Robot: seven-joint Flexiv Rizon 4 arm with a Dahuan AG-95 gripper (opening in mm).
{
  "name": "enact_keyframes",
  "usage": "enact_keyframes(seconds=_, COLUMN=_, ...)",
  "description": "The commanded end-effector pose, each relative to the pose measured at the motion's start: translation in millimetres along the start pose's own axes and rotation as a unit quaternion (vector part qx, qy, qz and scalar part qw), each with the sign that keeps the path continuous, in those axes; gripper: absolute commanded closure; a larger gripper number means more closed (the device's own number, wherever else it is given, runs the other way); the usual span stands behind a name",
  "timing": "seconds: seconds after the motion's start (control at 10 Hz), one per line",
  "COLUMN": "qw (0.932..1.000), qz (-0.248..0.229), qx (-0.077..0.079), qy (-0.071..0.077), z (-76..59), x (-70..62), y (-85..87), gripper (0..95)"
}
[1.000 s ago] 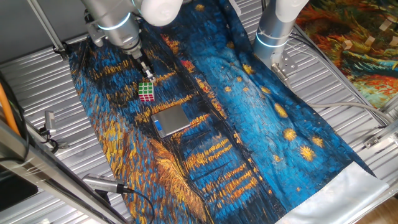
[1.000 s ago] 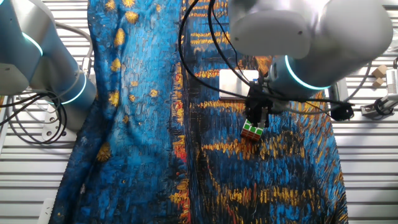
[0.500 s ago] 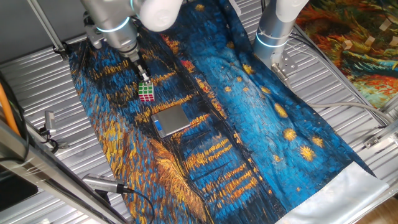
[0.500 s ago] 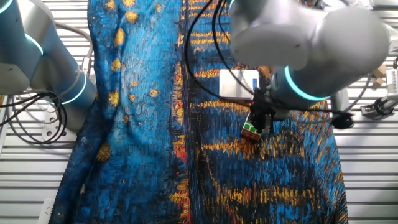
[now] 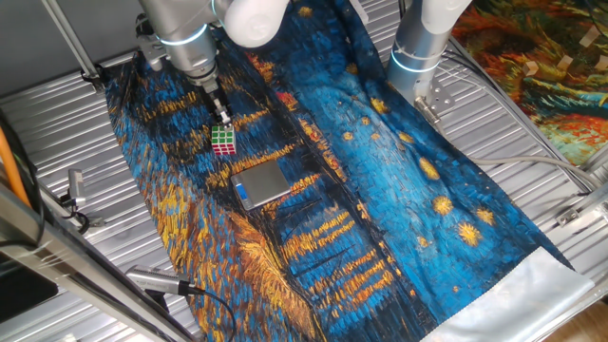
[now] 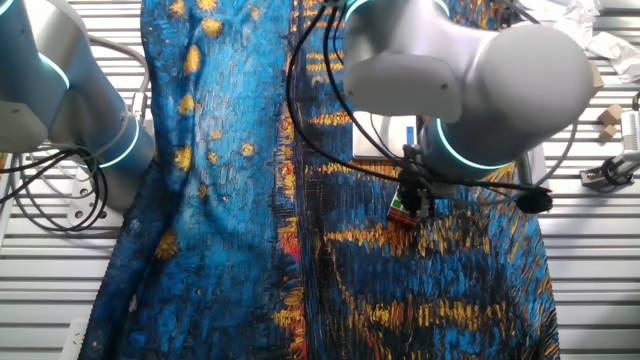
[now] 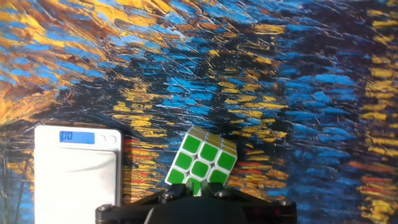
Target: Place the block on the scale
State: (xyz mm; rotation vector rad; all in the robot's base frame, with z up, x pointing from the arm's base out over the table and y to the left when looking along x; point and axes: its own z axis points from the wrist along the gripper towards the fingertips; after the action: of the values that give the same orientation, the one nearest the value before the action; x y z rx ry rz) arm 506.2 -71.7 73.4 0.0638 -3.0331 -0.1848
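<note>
Scale (image 7: 76, 167) display digits only in hand view

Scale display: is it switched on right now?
On. In the hand view the scale shows a lit blue display strip with digits, apparently zeros. Its platform is bare; the block sits beside it on the cloth.
</note>
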Motion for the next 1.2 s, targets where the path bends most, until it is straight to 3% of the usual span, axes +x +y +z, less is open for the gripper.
enact_keyframes(seconds=0.1, qw=1.0000, qz=-0.002, qx=0.001, qy=-0.001, z=-0.9, x=1.3, y=0.3, gripper=19.0)
enact_keyframes(seconds=0.5, qw=1.0000, qz=-0.001, qx=0.001, qy=-0.002, z=-0.7, x=1.0, y=0.2, gripper=19.0)
enact_keyframes(seconds=1.2, qw=0.9999, qz=0.002, qx=0.004, qy=-0.010, z=15.2, x=-12.6, y=-5.3, gripper=19.0)
